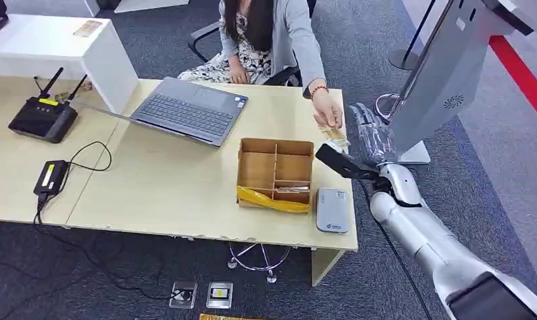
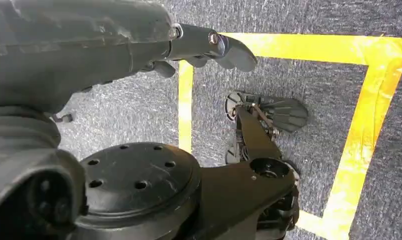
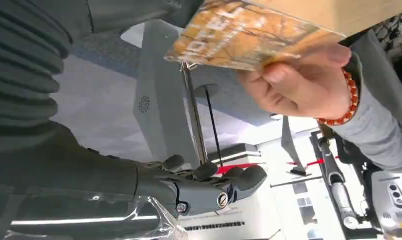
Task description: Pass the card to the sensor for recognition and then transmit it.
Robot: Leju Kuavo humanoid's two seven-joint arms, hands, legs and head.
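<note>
A person [image 1: 272, 33] in a grey cardigan sits at the far side of the desk [image 1: 159, 187] and reaches an arm with a red bead bracelet [image 1: 319, 89] out past the cardboard box [image 1: 276, 172]. The person's hand [image 1: 328, 115] pinches the card [image 1: 333, 133], an orange-brown printed one, just beyond the far right corner of the box, close above the desk top. In the right wrist view the card [image 3: 243, 35] sits between the person's thumb and fingers [image 3: 293, 82], with the edge of it pointing toward the robot.

The right robot hand [image 1: 365, 140] is raised at the right end of the desk, just right of the box and close to the card. Its fingers [image 3: 228, 182] are spread and gently curled with nothing in them, so it is open, and it lies apart from the card. The card is in the person's grip alone.

The white card sensor [image 1: 333, 210] lies flat on the desk at the near right corner of the box, right beside the strip of yellow tape [image 1: 272, 200] on the box front. To the left of the box an open laptop [image 1: 185, 110] lies flat, and farther left a black router [image 1: 42, 119]. Right of the box, off the desk end, a grey kiosk stand [image 1: 439, 80] leans up.

The left robot hand [image 2: 208, 47] hangs over grey carpet marked with yellow tape lines [image 2: 361, 130]; its fingers are loosely extended and hold nothing.
</note>
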